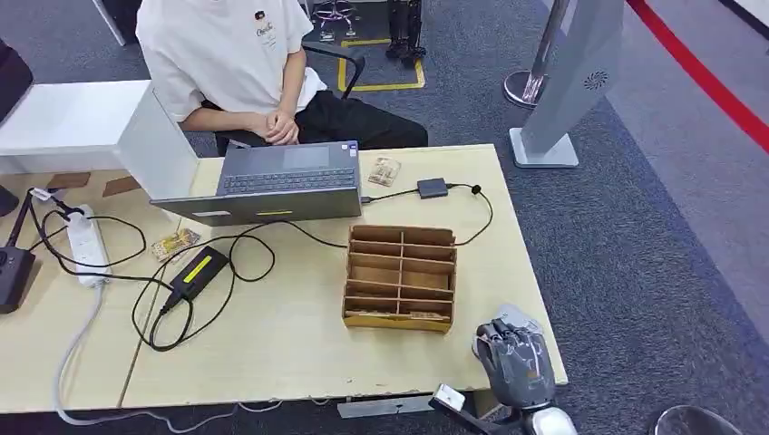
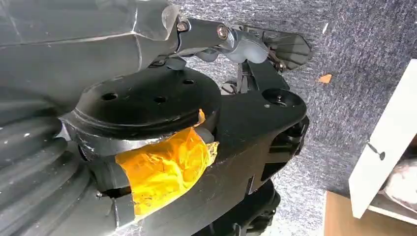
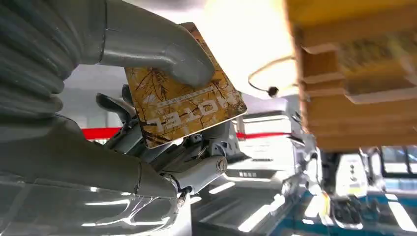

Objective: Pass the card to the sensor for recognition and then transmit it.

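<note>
Currently: right hand point(image 1: 514, 355) pinching card point(image 3: 184, 101), hovering at tabletop point(image 1: 290, 335) edge beside wooden organizer point(image 1: 400, 276); step: carrying card sensor-ward; next: passing card on toward seated person; left hand state: cannot tell

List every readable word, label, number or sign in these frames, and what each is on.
"HOTEL", seen upside down: on the brown patterned card held by the right hand.
Small chest print on the person's white shirt: too small to read.
Yellow label on the black power adapter: unreadable.
Cards on the table: unreadable.
</note>
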